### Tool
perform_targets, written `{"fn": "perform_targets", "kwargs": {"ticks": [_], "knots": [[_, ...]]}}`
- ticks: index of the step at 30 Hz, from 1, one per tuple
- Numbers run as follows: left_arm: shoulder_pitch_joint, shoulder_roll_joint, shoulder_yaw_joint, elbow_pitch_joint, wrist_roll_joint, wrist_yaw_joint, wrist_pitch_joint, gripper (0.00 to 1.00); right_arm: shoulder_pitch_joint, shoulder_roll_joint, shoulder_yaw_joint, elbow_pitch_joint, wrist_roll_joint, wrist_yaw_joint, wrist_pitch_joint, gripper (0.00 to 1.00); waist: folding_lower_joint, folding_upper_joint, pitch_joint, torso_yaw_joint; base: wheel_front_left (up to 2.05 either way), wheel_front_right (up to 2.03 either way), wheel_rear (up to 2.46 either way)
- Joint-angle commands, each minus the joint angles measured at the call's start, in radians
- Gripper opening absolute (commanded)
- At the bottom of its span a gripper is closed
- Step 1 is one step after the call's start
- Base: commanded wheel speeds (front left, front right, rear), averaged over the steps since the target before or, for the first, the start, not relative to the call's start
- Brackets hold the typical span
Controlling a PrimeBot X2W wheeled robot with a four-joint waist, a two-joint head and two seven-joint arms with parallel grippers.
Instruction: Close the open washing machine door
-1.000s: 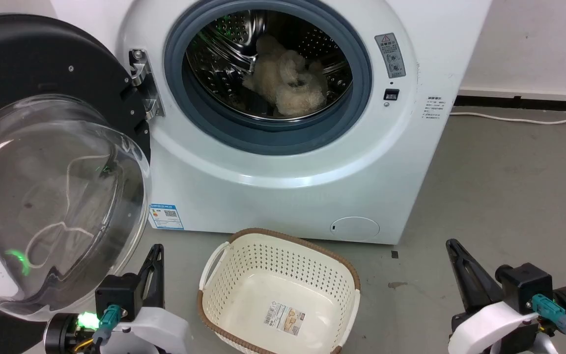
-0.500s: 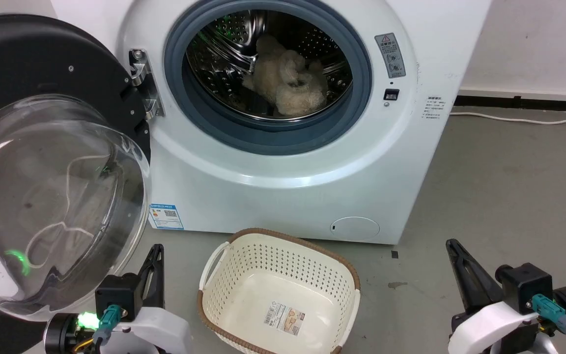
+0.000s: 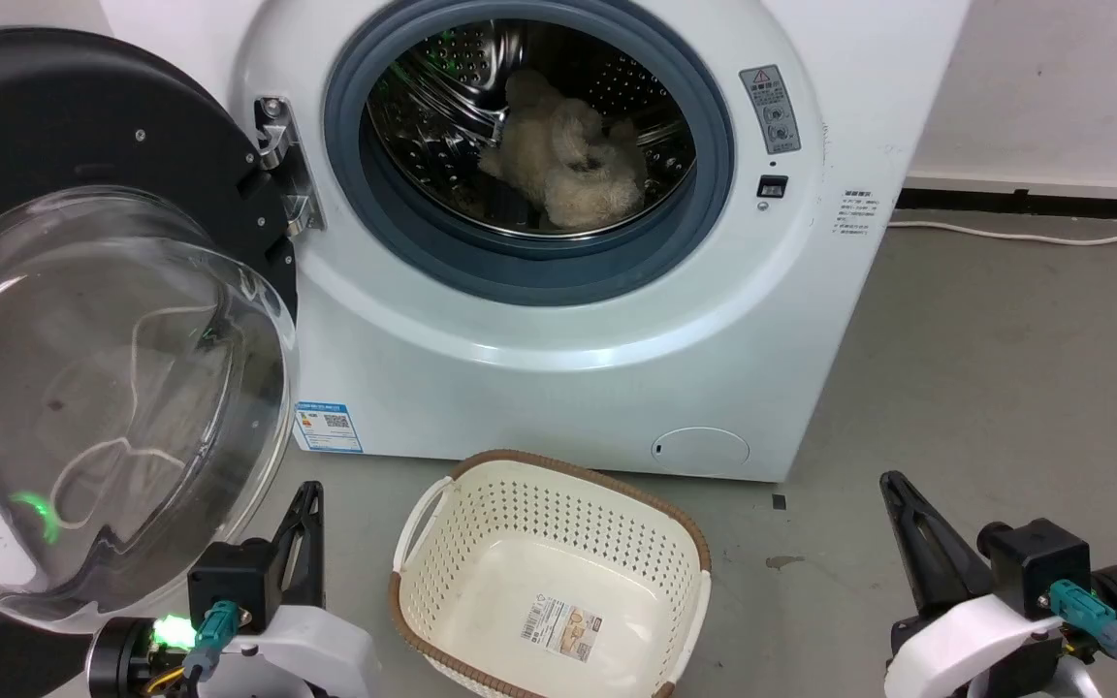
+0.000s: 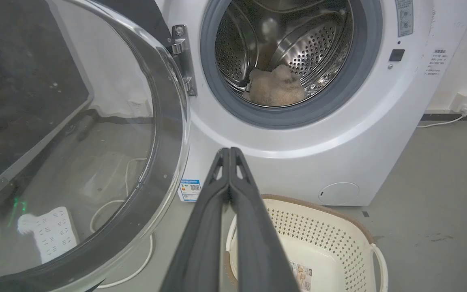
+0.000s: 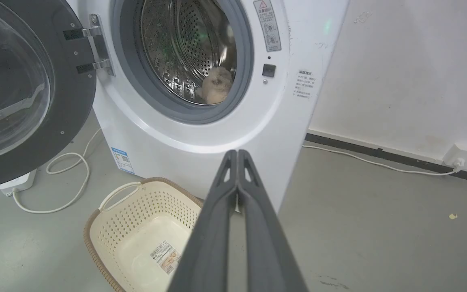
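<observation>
The white washing machine [image 3: 558,388] stands ahead with its steel drum exposed inside a grey gasket. Its black-rimmed door [image 3: 83,126] with the bulging glass bowl [image 3: 103,407] hangs wide open on the left hinge, also seen as the door [image 4: 168,121] in the left wrist view and the door [image 5: 71,101] in the right wrist view. My left gripper [image 3: 309,494] is shut, low beside the door's lower edge without touching it. My right gripper [image 3: 893,482] is shut, low at the right, well apart from the machine. Both hold nothing.
A cream perforated laundry basket [image 3: 442,572] sits empty on the grey floor before the machine. A beige fluffy item [image 3: 568,160] lies in the drum. A white cable and power strip [image 5: 16,184] lie under the door. A wall with a socket [image 5: 460,156] is at right.
</observation>
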Motion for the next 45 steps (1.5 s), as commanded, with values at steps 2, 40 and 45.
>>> {"fn": "perform_targets", "kwargs": {"ticks": [2,40,45], "knots": [[-0.001,0.000,0.001,-0.004,0.003,-0.004,0.000,0.00,0.009,0.004,0.000,-0.005,-0.007,0.001,0.000,0.00,0.0000,-0.0001,0.000,0.000,0.00,0.00,0.00],[0.014,0.015,-0.028,0.008,-0.004,-0.006,-0.072,1.00,0.032,0.001,0.001,0.011,0.033,0.000,-0.071,1.00,0.0000,-0.0001,-0.024,0.118,0.00,0.00,0.00],[0.021,0.017,-0.027,0.001,-0.005,-0.002,-0.082,1.00,0.027,0.001,0.021,0.019,0.034,0.000,-0.082,1.00,0.0000,-0.0001,-0.022,0.148,0.00,0.00,0.00]]}}
